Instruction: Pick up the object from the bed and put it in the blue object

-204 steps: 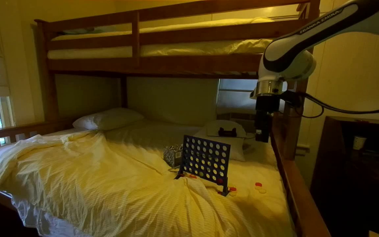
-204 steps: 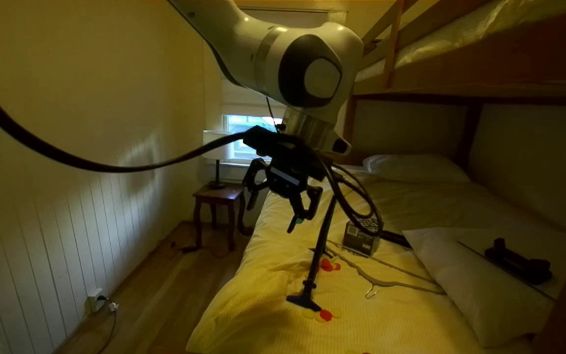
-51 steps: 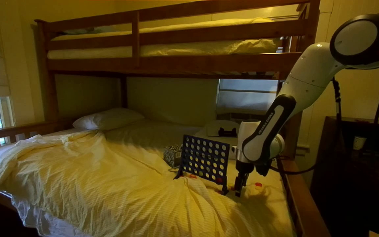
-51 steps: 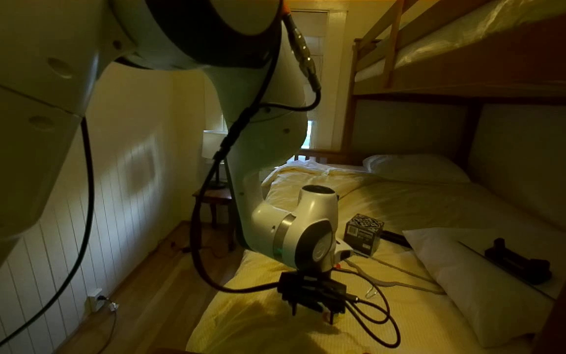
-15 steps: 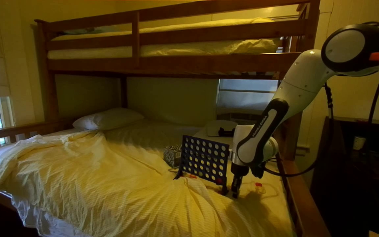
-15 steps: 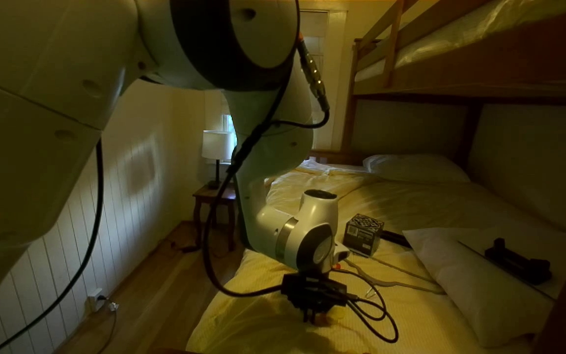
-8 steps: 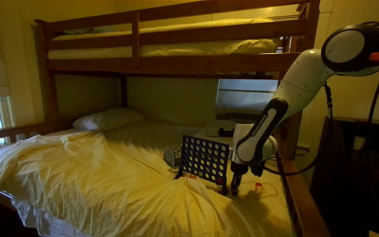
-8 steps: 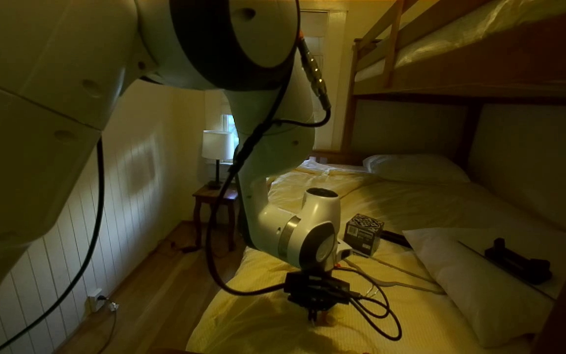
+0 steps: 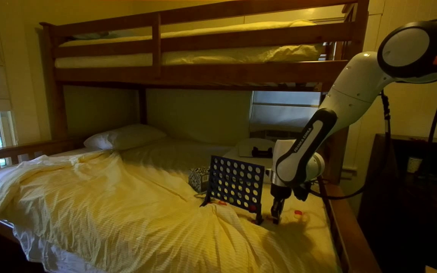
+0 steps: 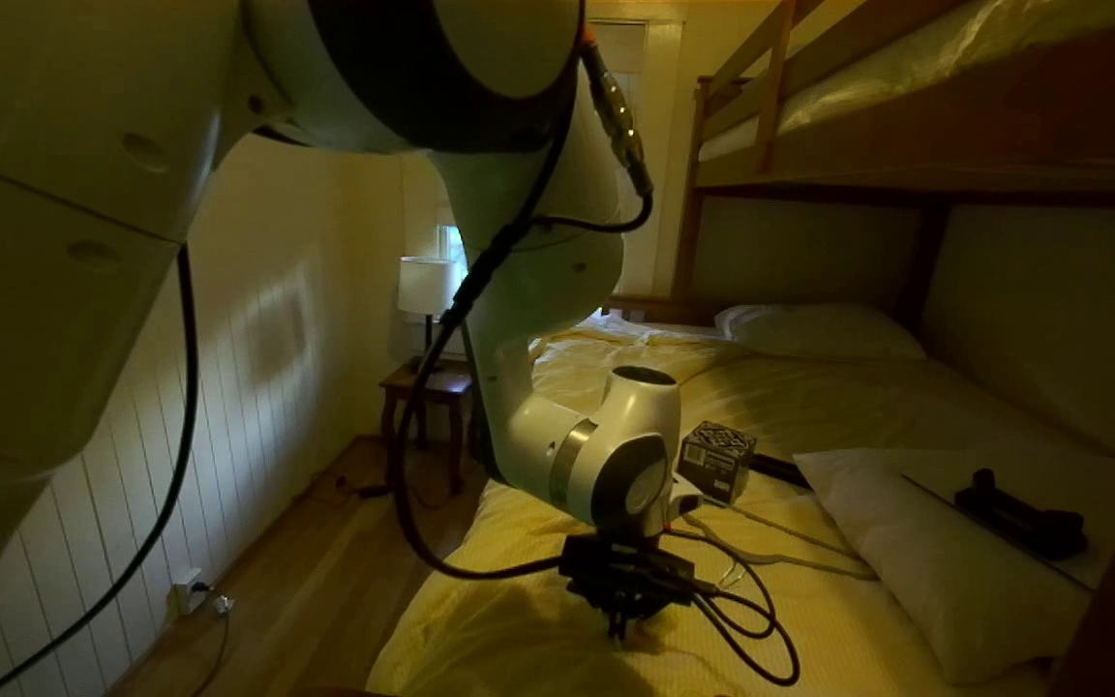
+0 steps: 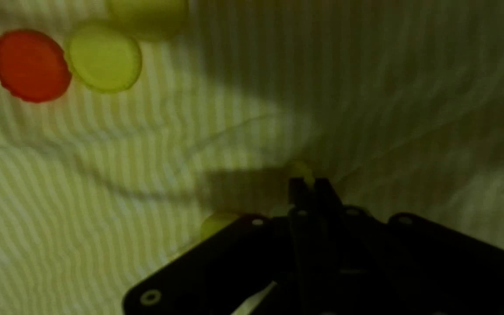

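In the wrist view a thin yellow disc (image 11: 302, 169) stands on edge between the tips of my gripper (image 11: 308, 181), which is shut on it. Below lies the bed (image 9: 127, 204) with its rumpled yellow-striped sheet. A red disc (image 11: 31, 65) and a yellow disc (image 11: 103, 57) lie side by side there. Another yellow disc (image 11: 219, 223) is partly covered by my left finger linkage. The blue object (image 9: 235, 184), an upright board with round holes, stands just left of my gripper in an exterior view; elsewhere the arm hides it.
Behind the board sits a patterned box (image 9: 198, 179). A hanger (image 10: 780, 559) and a pillow (image 10: 916, 571) bearing a black device (image 10: 1012, 523) lie farther over. The upper bunk (image 9: 222, 74) overhangs the bed. A wooden side rail (image 9: 349, 235) runs along the bed's edge.
My gripper, spread open a few seconds ago, has drawn its fingers together. Over the last second it has shifted slightly up and away from the board in an exterior view.
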You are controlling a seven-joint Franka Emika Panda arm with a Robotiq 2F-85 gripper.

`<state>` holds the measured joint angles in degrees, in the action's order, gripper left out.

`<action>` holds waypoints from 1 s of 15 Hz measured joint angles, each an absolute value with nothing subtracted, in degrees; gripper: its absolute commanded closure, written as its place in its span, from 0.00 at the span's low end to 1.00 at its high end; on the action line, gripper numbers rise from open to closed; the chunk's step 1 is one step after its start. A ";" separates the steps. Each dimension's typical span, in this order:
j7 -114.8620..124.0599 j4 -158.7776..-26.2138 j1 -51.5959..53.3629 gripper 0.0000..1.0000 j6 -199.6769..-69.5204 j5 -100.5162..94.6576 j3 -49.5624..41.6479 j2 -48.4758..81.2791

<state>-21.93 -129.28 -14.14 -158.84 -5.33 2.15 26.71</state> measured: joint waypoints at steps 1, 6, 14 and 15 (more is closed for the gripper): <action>-21.93 -130.17 -14.46 0.98 -158.54 -4.89 2.11 25.80; -22.26 -134.92 -15.97 0.98 -157.92 -1.69 2.16 20.44; -28.80 -141.81 -16.64 0.98 -157.76 4.63 1.66 6.89; -30.26 -142.50 -16.58 0.98 -157.30 5.75 1.36 4.80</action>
